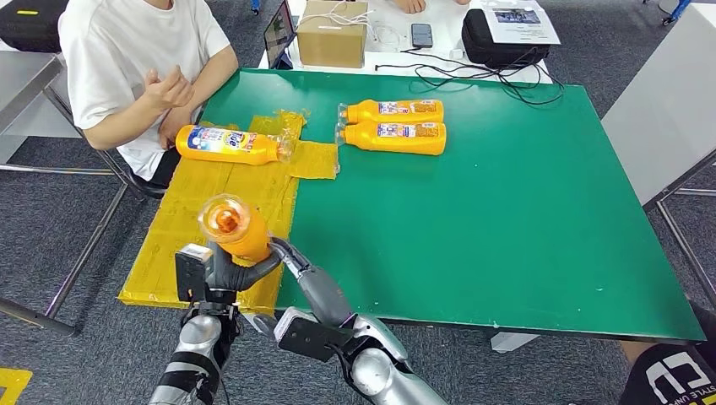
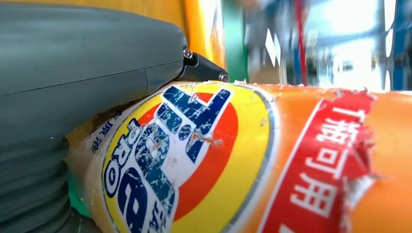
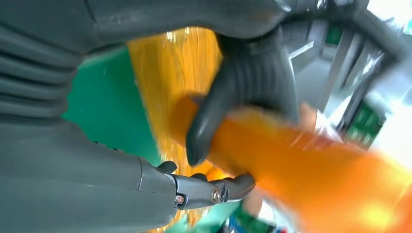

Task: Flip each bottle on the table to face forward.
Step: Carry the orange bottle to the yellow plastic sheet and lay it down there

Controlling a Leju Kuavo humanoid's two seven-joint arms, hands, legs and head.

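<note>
Above the yellow mat [image 1: 203, 211] near the table's front left corner, my left hand [image 1: 213, 272] grips an orange bottle [image 1: 236, 232] with its clear cap toward the camera. The left wrist view has its worn blue-and-red label [image 2: 194, 160] up close. My right hand [image 1: 297, 268] reaches in from the right and closes on the same bottle [image 3: 311, 160], its thumb [image 3: 243, 92] over it and its fingers [image 3: 218, 189] under it. A third orange bottle [image 1: 226, 143] lies on the mat, label up. Two more orange bottles [image 1: 395, 110] [image 1: 397, 137] lie side by side on the green table [image 1: 507, 219].
A person in a white shirt [image 1: 127, 59] sits at the table's far left corner, hands raised near the mat. Behind the green table stand a cardboard box [image 1: 332, 34], a phone [image 1: 421, 35], a black bag [image 1: 498, 42] and cables [image 1: 473, 76].
</note>
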